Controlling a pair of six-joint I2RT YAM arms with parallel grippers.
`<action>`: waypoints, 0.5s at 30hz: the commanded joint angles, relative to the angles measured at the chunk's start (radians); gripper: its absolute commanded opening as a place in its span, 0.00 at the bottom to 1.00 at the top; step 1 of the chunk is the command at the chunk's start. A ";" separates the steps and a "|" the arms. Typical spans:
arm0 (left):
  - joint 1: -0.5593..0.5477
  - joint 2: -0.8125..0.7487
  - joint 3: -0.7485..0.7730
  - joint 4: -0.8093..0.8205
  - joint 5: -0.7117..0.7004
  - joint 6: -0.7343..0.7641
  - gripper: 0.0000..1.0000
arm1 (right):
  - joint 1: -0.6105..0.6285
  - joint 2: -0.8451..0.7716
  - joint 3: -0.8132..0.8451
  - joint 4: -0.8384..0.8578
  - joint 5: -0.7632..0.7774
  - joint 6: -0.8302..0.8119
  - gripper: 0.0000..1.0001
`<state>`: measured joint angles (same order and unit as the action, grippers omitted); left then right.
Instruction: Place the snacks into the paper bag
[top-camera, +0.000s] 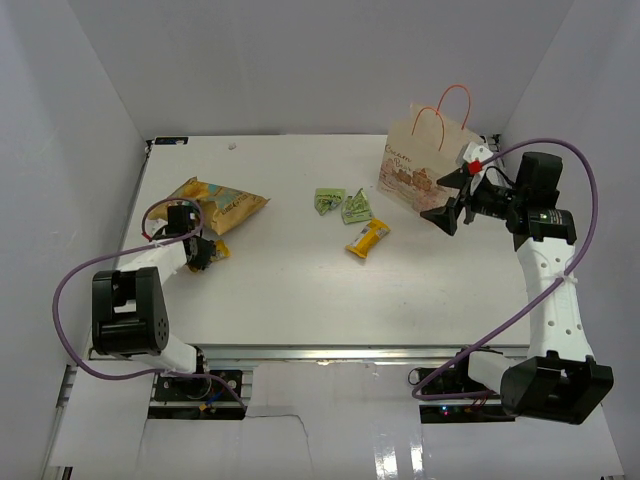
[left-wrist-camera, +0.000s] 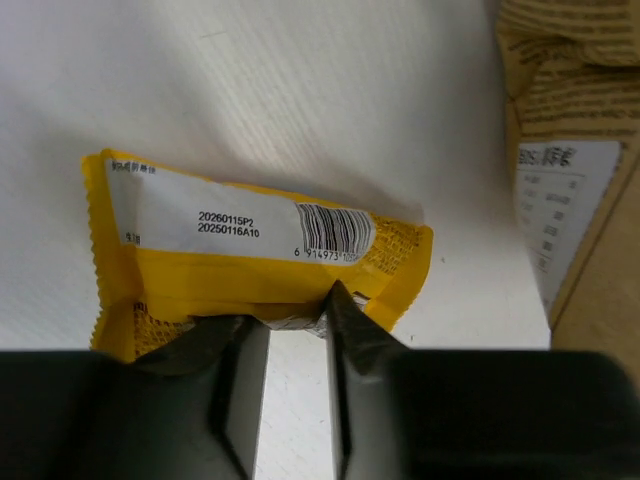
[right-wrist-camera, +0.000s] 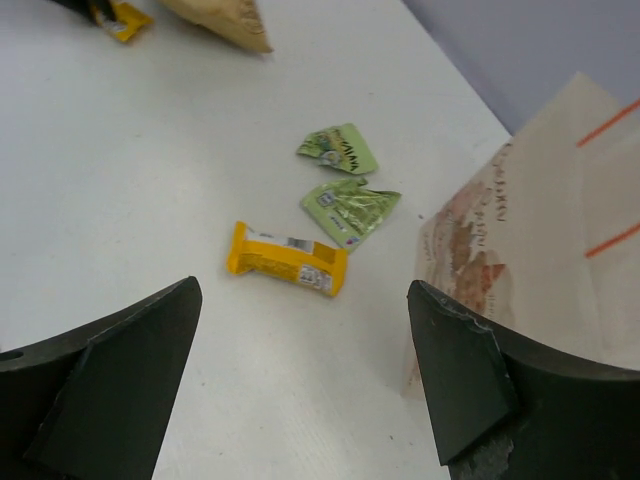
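The left hand (left-wrist-camera: 295, 312) pinches the near long edge of a yellow bar (left-wrist-camera: 250, 260), whose length runs crosswise to the fingers. The bar lies just beside the chip bag (top-camera: 218, 200) at the left of the surface (top-camera: 290, 290). The paper bag (top-camera: 418, 160) stands well apart at the far right, next to the right hand (top-camera: 447, 197), which is spread wide and empty, so the carry likely runs rightward
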<state>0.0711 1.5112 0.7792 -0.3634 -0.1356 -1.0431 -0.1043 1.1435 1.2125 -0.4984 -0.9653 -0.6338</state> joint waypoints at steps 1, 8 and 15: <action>0.002 -0.025 -0.034 0.067 0.065 0.097 0.31 | 0.006 -0.008 0.044 -0.265 -0.200 -0.270 0.89; 0.002 -0.155 -0.090 0.113 0.212 0.277 0.13 | 0.046 -0.008 0.056 -0.494 -0.204 -0.483 0.87; -0.014 -0.408 -0.259 0.224 0.528 0.397 0.06 | 0.228 -0.010 -0.007 -0.456 -0.153 -0.394 0.86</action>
<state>0.0692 1.1973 0.5758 -0.2157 0.2020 -0.7200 0.0513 1.1431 1.2259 -0.9493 -1.1137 -1.0557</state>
